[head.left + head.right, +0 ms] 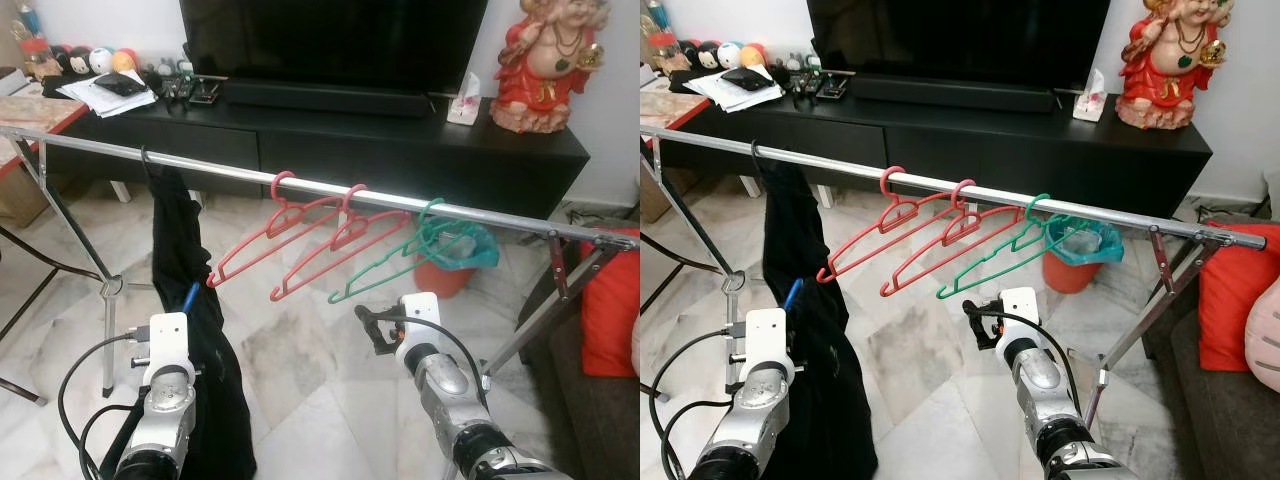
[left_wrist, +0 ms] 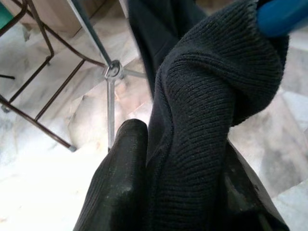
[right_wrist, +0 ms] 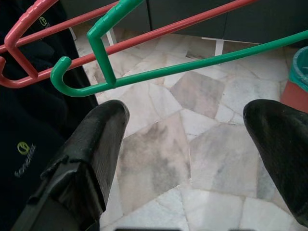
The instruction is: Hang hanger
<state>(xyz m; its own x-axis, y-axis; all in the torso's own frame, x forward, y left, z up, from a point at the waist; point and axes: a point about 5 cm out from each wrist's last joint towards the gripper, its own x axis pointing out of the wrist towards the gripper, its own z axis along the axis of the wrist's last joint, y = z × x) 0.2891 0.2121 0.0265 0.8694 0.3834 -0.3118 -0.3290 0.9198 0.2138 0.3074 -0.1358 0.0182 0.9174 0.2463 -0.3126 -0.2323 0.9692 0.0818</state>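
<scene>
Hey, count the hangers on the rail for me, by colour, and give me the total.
Red hangers: 2
Green hangers: 1
Black hangers, carrying the dark garment: 1
Total: 4 on the rail

— Left arm, condition?
— Silver, raised forward and low; left gripper [image 2: 187, 192] with black fingers [image 2: 120, 183] closed on dark knitted cloth [image 2: 207, 120].
— Right arm?
— Silver, raised forward, wrist turned toward the robot's left; right gripper [image 3: 187, 139] empty, fingers [image 3: 96, 139] spread wide apart.
</scene>
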